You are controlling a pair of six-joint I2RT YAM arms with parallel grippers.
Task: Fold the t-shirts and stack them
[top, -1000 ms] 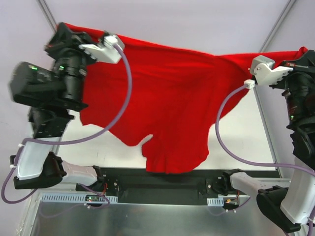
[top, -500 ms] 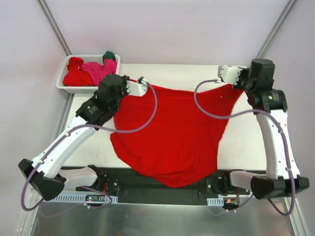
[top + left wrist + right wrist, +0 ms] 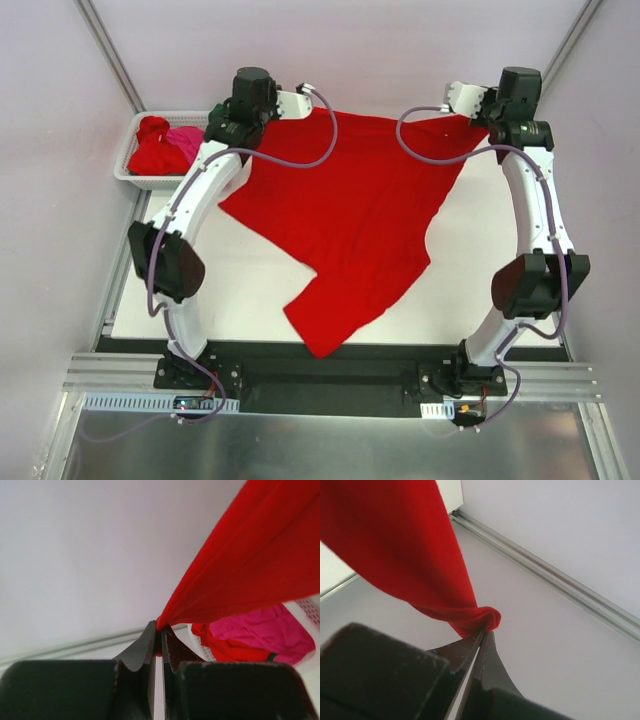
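Note:
A large bright red t-shirt (image 3: 350,210) stretches from above the table's far edge down toward the front, its lower tip near the front rail. My left gripper (image 3: 300,112) is shut on its far left corner. In the left wrist view the pinch (image 3: 160,628) grips a gathered point of red cloth (image 3: 240,565). My right gripper (image 3: 478,115) is shut on the far right corner, and the right wrist view shows a small twist of red cloth (image 3: 410,545) caught at the tips (image 3: 485,630). More t-shirts, one red (image 3: 152,150) and one magenta-pink (image 3: 188,140), lie in the basket.
A white lattice basket (image 3: 128,172) stands at the table's far left corner, close to my left arm; its wall (image 3: 306,605) shows in the left wrist view. Metal frame posts rise at both far corners. A black rail (image 3: 320,375) runs along the near edge.
Both arms swung from a raised hold near the camera out to the table's far edge. The red t-shirt went from hanging high in the air to hanging lower above the table.

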